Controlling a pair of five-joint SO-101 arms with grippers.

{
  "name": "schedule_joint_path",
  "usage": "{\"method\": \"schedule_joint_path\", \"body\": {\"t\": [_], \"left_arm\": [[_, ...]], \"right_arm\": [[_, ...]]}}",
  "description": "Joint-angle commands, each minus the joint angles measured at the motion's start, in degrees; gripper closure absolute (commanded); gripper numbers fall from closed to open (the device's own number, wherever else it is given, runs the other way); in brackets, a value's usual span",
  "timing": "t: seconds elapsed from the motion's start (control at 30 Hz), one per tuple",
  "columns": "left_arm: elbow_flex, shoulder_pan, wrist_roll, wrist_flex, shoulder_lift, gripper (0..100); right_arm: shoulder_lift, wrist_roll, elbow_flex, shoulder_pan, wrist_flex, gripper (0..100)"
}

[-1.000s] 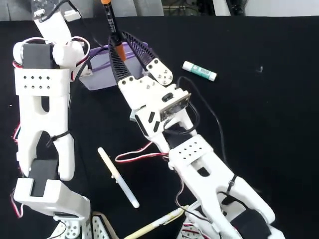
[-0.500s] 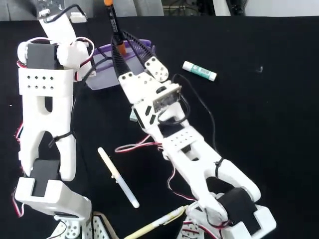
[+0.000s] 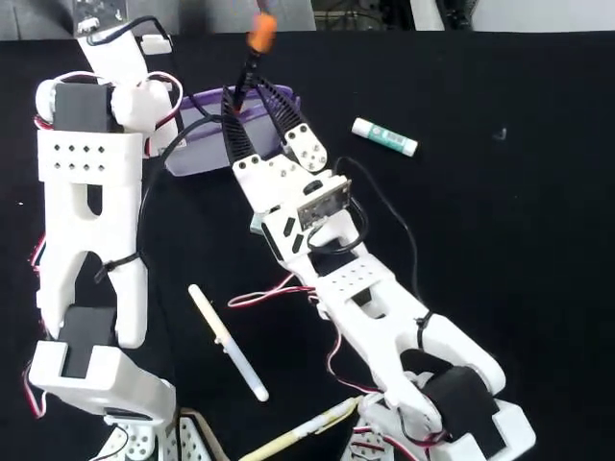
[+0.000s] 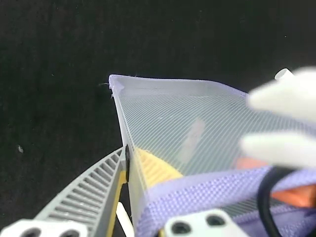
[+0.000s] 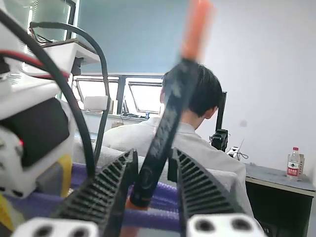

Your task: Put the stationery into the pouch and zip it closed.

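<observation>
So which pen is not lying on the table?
The black pen with the orange cap: the right gripper is letting it go into the purple pouch. The white pen and the cream pen lie flat on the table.

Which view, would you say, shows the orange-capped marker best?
The right wrist view: the marker sits between the right tool's jaws. The high view shows it smaller, over the pouch; the left wrist, an orange blur.

An office: big windows (image 5: pixel 145 98), a desk (image 5: pixel 281 174) with a water bottle (image 5: pixel 294 162)
</observation>
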Motion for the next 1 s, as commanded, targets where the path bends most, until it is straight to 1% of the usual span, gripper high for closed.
{"method": "schedule_joint_path", "body": {"t": [0.0, 0.13, 0.2, 0.27, 0.43, 0.53, 0.7, 0.97], "left_arm": [[-3.1, 0.1, 0.1, -0.3, -1.6, 97], [-3.1, 0.1, 0.2, -0.3, -1.6, 97], [-3.1, 0.1, 1.3, -0.3, -1.6, 97], [-3.1, 0.1, 2.3, -0.3, -1.6, 97], [-3.1, 0.1, 2.2, -0.1, -1.6, 97], [-3.1, 0.1, 2.4, -0.1, -1.6, 97], [-3.1, -1.8, 2.5, -0.3, -1.6, 97], [-3.1, -6.4, 2.5, -1.1, -1.6, 97]], "right_arm": [[-3.0, -0.3, -0.1, -1.1, -1.1, 88.8], [-3.6, -0.2, -0.3, -1.1, -1.1, 88.4], [-5.3, -0.4, 0.2, -1.1, -0.9, 84.8], [-8.2, -0.4, 0.9, -1.8, 1.4, 81.0], [-17.8, -0.4, -0.9, -2.5, 17.2, 76.6], [-23.2, 0.0, -3.0, -2.5, 26.4, 76.3], [-33.2, -0.3, -3.3, -0.9, 34.3, 76.5], [-49.1, -0.4, -3.7, 3.4, 52.9, 76.5]]}}
